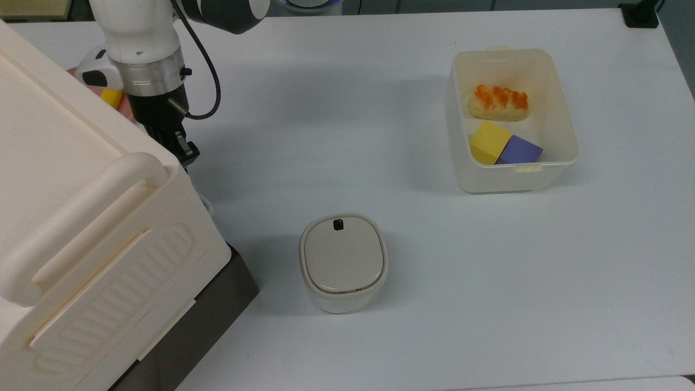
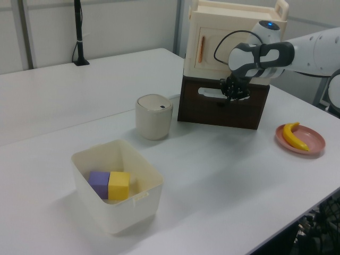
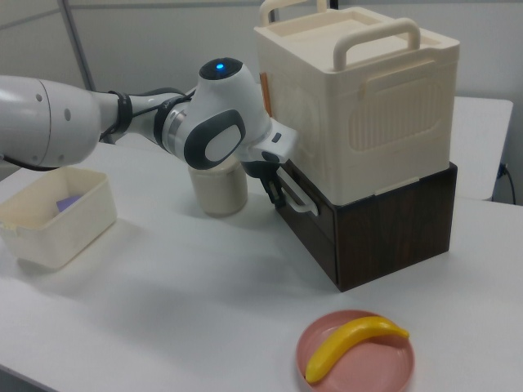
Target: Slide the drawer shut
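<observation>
The Panda arm's black 2-finger gripper (image 3: 279,189) pressed at the thin white loop handle (image 3: 301,202) of the dark brown wooden drawer (image 2: 222,104), which sat nearly flush beneath the cream plastic cabinet (image 3: 359,98) on the white desk (image 1: 380,163); the jaws were fully shut, with nothing between them.

We see bright, even overhead light. White table (image 1: 380,136) throws soft glare; faint diffuse shadows sit beside lidded container (image 1: 343,262) and open bin (image 1: 567,141). Dark drawer (image 3: 384,229) front stays dim. Slight softness throughout, no marked edge distortion.
</observation>
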